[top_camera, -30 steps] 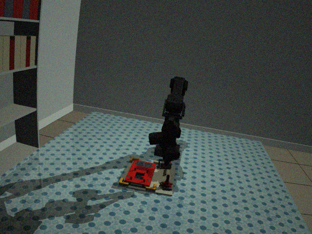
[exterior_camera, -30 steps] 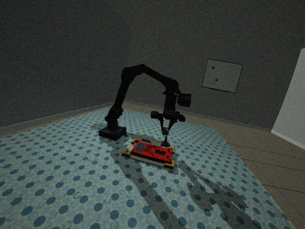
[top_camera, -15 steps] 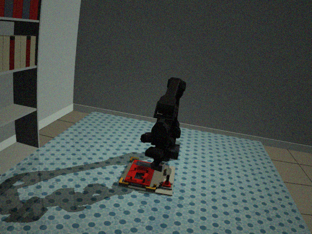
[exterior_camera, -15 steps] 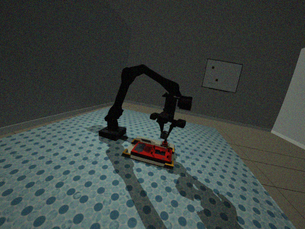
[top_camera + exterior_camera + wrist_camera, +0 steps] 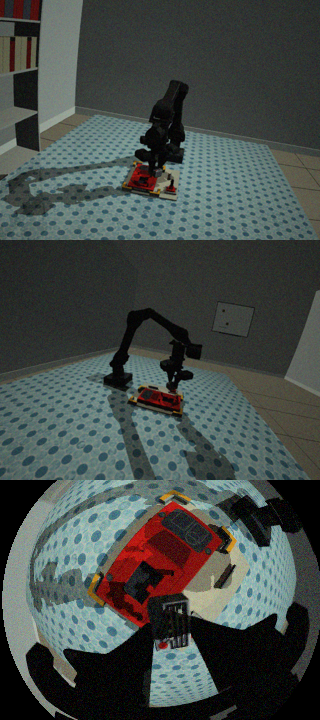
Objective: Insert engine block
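While the hand [image 5: 158,171] hangs low over the back edge of the red car body [image 5: 140,179], it is clenched on the small grey engine block [image 5: 157,172], which rides between the fingers just above the car. Car body sits on a pale base plate [image 5: 174,175] with yellow corner clips, on the dotted blue surface [image 5: 232,196] near its middle. A small red stand [image 5: 171,188] occupies the plate's bare strip beside the car.

Progress: block picked and carried over; not yet seated. The dark opening [image 5: 143,580] in the car body shows uncovered in the wrist view, with the block [image 5: 172,619] nearer the lens and off to one side of it.

Left to do, by my reading: line up over the opening, turn slot toward the rib (slot side not readable here), press fully down, let go, withdraw cleanly.
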You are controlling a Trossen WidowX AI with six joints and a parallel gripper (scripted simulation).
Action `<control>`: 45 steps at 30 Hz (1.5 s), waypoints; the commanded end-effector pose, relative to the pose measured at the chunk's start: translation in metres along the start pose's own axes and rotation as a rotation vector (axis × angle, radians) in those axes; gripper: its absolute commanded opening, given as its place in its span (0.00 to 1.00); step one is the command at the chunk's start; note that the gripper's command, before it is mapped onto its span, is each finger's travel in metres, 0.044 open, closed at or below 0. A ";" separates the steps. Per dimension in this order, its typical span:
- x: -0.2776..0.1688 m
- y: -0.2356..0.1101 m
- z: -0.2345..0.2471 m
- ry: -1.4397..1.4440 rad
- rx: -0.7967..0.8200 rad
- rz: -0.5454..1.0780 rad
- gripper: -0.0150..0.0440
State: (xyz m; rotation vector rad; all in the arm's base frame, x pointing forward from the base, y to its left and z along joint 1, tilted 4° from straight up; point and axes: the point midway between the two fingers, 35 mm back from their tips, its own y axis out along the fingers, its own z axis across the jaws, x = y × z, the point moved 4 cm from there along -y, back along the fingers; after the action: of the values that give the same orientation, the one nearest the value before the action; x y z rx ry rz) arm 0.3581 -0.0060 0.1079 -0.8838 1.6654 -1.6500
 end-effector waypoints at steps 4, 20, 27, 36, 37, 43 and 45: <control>0.009 0.007 0.009 0.216 -0.002 -0.008 0.25; 0.033 0.020 0.028 0.764 0.002 -0.011 0.25; 0.035 0.021 0.030 0.831 0.002 -0.011 0.43; 0.035 0.021 0.030 0.831 0.002 -0.011 0.52; 0.035 0.021 0.030 0.831 0.002 -0.011 0.52; 0.036 0.021 0.031 0.871 0.003 -0.011 0.52; 0.036 0.021 0.031 0.876 0.003 -0.011 0.52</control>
State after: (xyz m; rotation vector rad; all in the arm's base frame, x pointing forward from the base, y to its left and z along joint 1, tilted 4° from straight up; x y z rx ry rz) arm 0.3614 -0.0525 0.0876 -0.1446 2.1829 -2.2033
